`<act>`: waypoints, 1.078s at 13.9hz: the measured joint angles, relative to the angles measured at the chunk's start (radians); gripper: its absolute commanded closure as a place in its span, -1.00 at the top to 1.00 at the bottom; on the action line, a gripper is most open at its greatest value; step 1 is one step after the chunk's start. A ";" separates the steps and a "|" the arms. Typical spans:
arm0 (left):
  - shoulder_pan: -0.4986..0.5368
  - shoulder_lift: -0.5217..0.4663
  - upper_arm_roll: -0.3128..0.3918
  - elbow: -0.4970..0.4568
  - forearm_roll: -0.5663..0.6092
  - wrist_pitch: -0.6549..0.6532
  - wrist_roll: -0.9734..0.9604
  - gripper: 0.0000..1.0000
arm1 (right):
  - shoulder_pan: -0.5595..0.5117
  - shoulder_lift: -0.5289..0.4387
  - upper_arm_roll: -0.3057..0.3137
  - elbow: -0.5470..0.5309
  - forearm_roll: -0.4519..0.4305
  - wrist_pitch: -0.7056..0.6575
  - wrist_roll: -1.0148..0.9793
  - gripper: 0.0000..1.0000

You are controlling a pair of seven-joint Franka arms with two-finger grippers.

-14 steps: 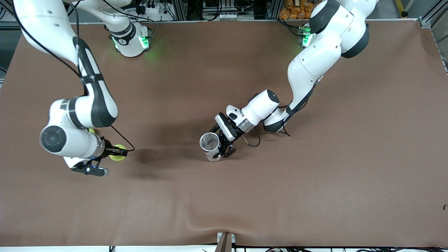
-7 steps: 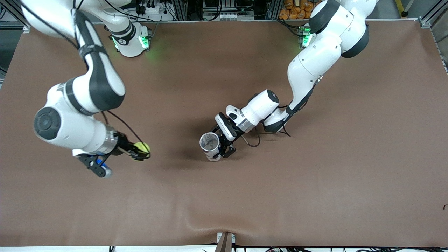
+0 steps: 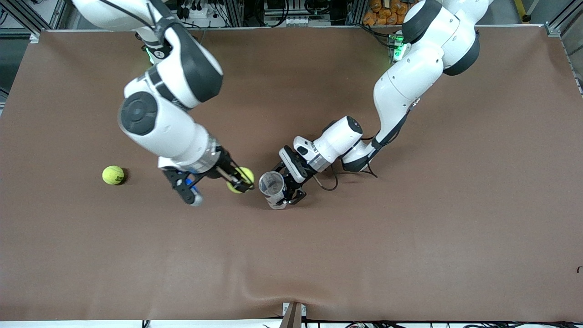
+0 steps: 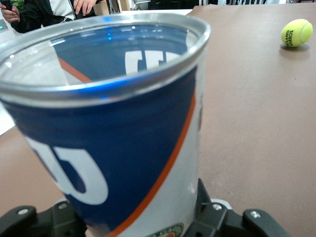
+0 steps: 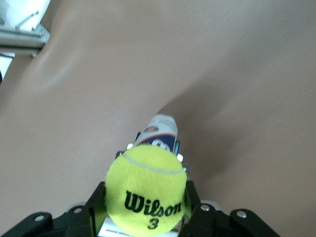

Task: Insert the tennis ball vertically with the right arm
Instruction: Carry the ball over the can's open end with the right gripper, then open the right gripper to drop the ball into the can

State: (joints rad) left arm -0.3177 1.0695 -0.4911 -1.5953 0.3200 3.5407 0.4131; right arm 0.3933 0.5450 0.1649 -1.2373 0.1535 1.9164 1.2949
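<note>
My right gripper [image 3: 240, 181] is shut on a yellow tennis ball [image 3: 241, 178], which hangs over the table just beside the can's open mouth, on the side toward the right arm's end. The right wrist view shows that ball [image 5: 146, 195], marked Wilson 3, between the fingers [image 5: 193, 197], with the can [image 5: 159, 131] past it. A blue and white tennis ball can [image 3: 272, 186] with a metal rim stands upright mid-table. My left gripper [image 3: 286, 193] is shut on its lower part. Seen from the left wrist, the can [image 4: 113, 138] fills the view between the left gripper [image 4: 143, 219] pads.
A second tennis ball [image 3: 113, 175] lies on the brown table [image 3: 410, 237] toward the right arm's end, also seen in the left wrist view as a ball [image 4: 296, 32]. A bracket [image 3: 294, 314] sits at the table's nearest edge.
My right arm has swung from its end of the table toward the can, carrying the ball. The second ball on the table is now uncovered. The left arm and can have barely moved.
</note>
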 measured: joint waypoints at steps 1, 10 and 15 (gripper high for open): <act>0.000 0.000 0.000 0.000 0.000 0.000 0.000 0.55 | 0.025 0.018 0.000 0.000 0.000 0.017 0.021 -1.00; 0.000 0.000 0.000 0.000 0.000 0.000 0.000 0.57 | 0.069 0.096 -0.013 0.001 -0.005 0.109 0.074 0.56; -0.001 0.000 0.000 0.000 0.000 0.000 0.000 0.57 | 0.071 0.102 -0.012 0.002 -0.008 0.132 0.096 1.00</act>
State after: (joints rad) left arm -0.3186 1.0699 -0.4915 -1.5951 0.3200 3.5407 0.4128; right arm 0.4647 0.6468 0.1525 -1.2356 0.1460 2.0481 1.3908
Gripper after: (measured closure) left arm 0.211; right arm 0.009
